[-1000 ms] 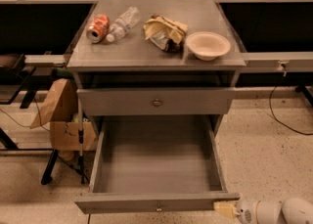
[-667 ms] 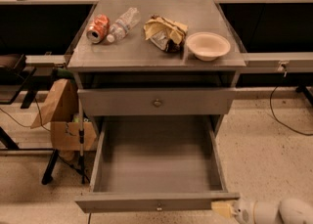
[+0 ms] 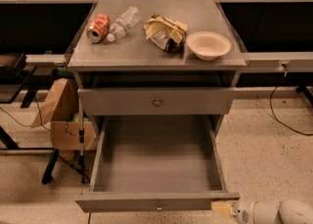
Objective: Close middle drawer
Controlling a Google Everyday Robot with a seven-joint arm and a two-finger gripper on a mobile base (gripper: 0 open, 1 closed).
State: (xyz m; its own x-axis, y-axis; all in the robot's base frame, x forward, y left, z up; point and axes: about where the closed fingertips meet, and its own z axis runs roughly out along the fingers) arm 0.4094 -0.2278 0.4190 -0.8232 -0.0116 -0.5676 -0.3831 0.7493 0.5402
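One camera view looks down on a grey cabinet from the front.

- Camera view, upper part: the tabletop (image 3: 146, 54) carries four things in a row. A red soda can (image 3: 98, 27) lies on its side at upper left, and a clear plastic bottle (image 3: 123, 22) lies just beside it, also on its side. A crumpled wrapper (image 3: 165, 32) sits near the centre. A pale, empty bowl (image 3: 208, 45) stands upright to the right of it.
- Camera view, middle: the upper drawer (image 3: 195, 101) sits under the tabletop with a round knob at the centre of its front, nearly flush with the cabinet.
- Camera view, lower part: the middle drawer (image 3: 156, 159) stands wide open below it, drawn out toward the bottom of the frame. Its plain grey floor is bare. Its low front panel (image 3: 122, 202) runs along the bottom edge, with a small knob (image 3: 159, 207) at its centre.
- Camera view, lower right corner: the gripper (image 3: 221, 209) reaches in from the right. Its cream tip is at the right end of the front panel and seems to touch it. I cannot tell whether the gripper is apart or together.
- Camera view, left side: a brown cardboard box (image 3: 61, 115) stands on the speckled floor (image 3: 264, 149) just beside the cabinet.
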